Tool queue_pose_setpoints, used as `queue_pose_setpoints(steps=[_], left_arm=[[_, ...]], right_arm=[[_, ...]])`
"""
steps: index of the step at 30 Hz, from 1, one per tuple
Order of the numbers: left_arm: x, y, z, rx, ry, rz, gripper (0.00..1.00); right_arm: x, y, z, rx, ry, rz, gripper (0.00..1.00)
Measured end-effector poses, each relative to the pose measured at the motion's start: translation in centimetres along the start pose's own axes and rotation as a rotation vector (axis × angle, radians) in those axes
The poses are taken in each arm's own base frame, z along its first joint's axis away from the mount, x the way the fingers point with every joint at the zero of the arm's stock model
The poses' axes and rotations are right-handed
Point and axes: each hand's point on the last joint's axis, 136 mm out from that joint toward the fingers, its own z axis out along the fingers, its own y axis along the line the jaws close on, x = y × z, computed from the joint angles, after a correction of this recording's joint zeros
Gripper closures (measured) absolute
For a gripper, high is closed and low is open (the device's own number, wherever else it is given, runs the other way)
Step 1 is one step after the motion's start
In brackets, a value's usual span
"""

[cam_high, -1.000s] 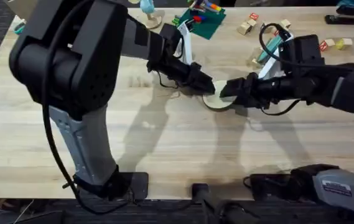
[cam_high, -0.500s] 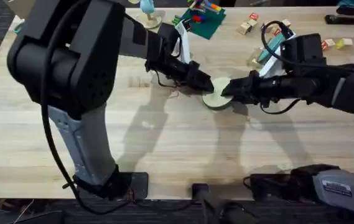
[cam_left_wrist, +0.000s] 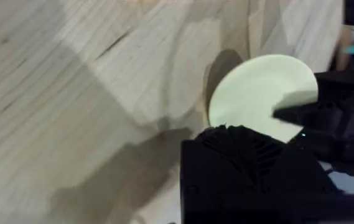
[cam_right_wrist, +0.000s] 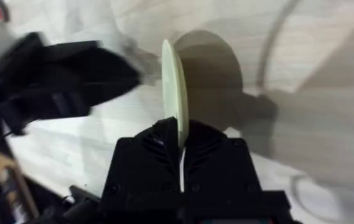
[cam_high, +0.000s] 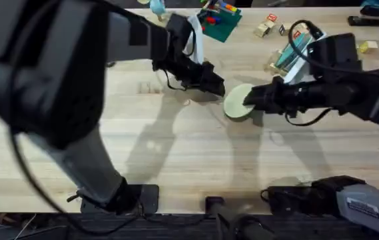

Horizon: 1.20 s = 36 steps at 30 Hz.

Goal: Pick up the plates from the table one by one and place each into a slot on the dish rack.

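A pale cream-yellow plate (cam_high: 234,107) is lifted off the table (cam_high: 176,147) and tilted, with my right gripper (cam_high: 252,100) shut on its right rim. In the right wrist view the plate (cam_right_wrist: 175,81) stands edge-on between my fingers (cam_right_wrist: 164,140). In the left wrist view, the plate (cam_left_wrist: 257,87) shows its face, with a right finger (cam_left_wrist: 295,113) across it. My left gripper (cam_high: 214,85) hovers just left of the plate, apart from it. A light blue plate (cam_high: 296,48) looks to stand on edge in the dish rack (cam_high: 275,65) behind the right arm.
A green board with colourful toys (cam_high: 216,19) lies at the back centre. Wooden blocks (cam_high: 265,28) and more blocks (cam_high: 367,46) are scattered at the back right. Bare wood spreads across the near half of the table.
The right gripper has raised the cream plate off the table and tipped it up. The left gripper has drawn back from the plate's left edge, toward the far left.
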Motion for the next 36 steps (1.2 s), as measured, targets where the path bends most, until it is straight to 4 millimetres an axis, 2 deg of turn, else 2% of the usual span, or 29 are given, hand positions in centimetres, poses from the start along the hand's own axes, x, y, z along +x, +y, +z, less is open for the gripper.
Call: queue_pose_setpoints(steps=[7, 15, 21, 25, 26, 27, 31, 32, 36], left_arm=[[-0.9, -3.0, -5.3, -0.182, -0.086, 0.104, 0.960], [0.3, -5.0, -11.1, -0.408, -0.145, 0.230, 0.960], [0.7, -6.7, -14.6, -0.520, -0.202, 0.362, 0.960], [0.7, -8.0, -16.4, -0.566, -0.251, 0.432, 0.940], [0.7, -8.2, -16.8, -0.579, -0.261, 0.441, 0.875], [0.7, -8.3, -17.2, -0.593, -0.270, 0.453, 0.753], [0.7, -8.4, -18.0, -0.634, -0.288, 0.467, 0.144], [0.7, -8.3, -18.1, -0.640, -0.288, 0.465, 0.042], [0.7, -8.1, -18.2, -0.651, -0.285, 0.466, 0.008]], right_arm=[[-1.1, 0.0, -3.9, 0.128, -0.068, -0.002, 0.969], [-3.2, 1.1, -10.1, 0.281, -0.159, -0.011, 0.969], [-4.5, 2.1, -14.7, 0.369, -0.241, -0.021, 0.969], [-4.7, 2.3, -17.6, 0.429, -0.276, -0.020, 0.969], [-4.7, 2.4, -18.3, 0.442, -0.288, -0.020, 0.969], [-4.8, 2.5, -18.9, 0.453, -0.300, -0.021, 0.969], [-5.1, 2.8, -21.2, 0.494, -0.338, -0.022, 0.969], [-5.3, 2.9, -21.7, 0.507, -0.344, -0.020, 0.969], [-5.8, 2.9, -22.9, 0.560, -0.348, -0.010, 0.970]])
